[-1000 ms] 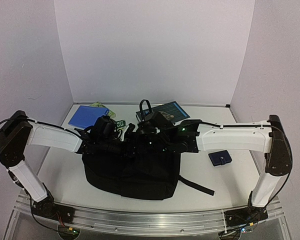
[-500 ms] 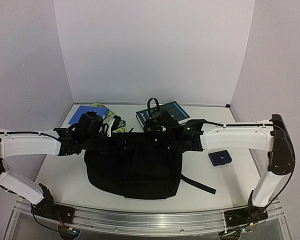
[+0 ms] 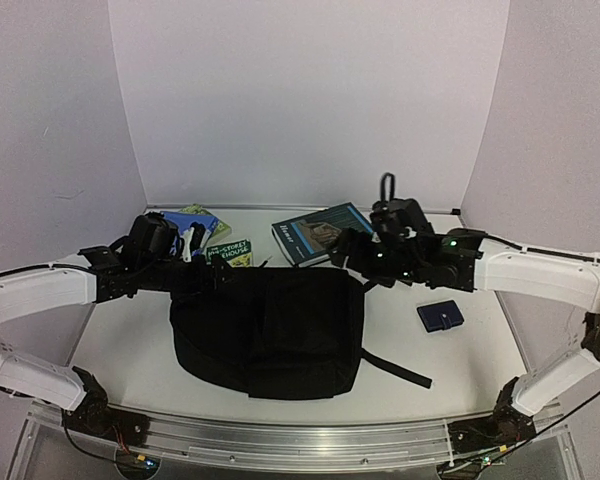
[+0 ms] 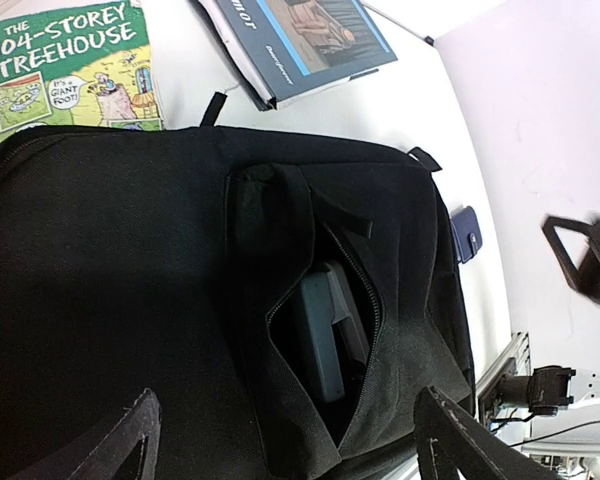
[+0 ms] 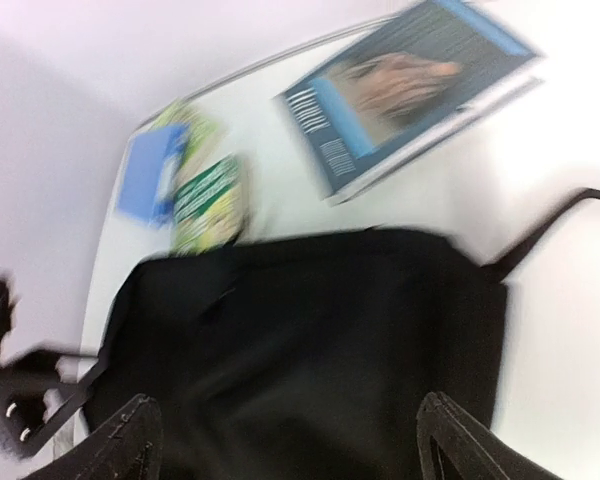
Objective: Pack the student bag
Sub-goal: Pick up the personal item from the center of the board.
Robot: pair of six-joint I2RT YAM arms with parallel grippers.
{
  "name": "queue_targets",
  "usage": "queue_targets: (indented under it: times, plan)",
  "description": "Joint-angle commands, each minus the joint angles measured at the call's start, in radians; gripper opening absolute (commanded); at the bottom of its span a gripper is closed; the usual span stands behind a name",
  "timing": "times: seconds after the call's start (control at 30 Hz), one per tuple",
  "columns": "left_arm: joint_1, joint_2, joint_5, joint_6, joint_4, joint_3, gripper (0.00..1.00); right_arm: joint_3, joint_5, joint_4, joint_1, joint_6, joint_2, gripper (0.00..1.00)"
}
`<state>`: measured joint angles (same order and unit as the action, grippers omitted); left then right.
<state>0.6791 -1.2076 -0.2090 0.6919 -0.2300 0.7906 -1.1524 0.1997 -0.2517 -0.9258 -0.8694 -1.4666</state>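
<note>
1. Black soft fabric backpack (image 3: 270, 335) lay flat at the middle of the white table (image 3: 130, 330), one shoulder strap trailing toward the near right.
2. At the bag's far left corner was the left gripper (image 3: 202, 272), its jaws spread wide with nothing between them; its wrist camera looked down on the bag's front.
3. At the bag's far right corner was the right gripper (image 3: 352, 255), its jaws equally wide and empty.
4. The bag's front pocket gaped unzipped, with a flat grey object (image 4: 325, 330) inside.
5. A green paperback titled "104-Storey Treehouse" (image 4: 65, 65) lay just beyond the bag's far edge, a blue-covered book (image 3: 320, 232) beside it, and a small dark-blue pouch (image 3: 440, 316) apart on the right.
</note>
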Motion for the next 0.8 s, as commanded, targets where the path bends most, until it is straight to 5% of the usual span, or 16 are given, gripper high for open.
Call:
queue_targets:
  times: [0.0, 0.3, 0.77]
  plan:
    - [-0.022, 0.018, -0.021, 0.007, -0.011, 0.013, 0.89, 0.168, -0.019, -0.017, 0.163, -0.060, 0.129, 0.92]
    - [-0.035, 0.009, -0.042, 0.030, 0.030, -0.015, 0.90, 0.493, -0.180, -0.004, 0.590, -0.126, 0.297, 0.86]
    - [-0.041, 0.011, -0.067, 0.033, 0.050, -0.033, 0.91, 0.713, -0.171, 0.095, 0.787, -0.240, 0.303, 0.65]
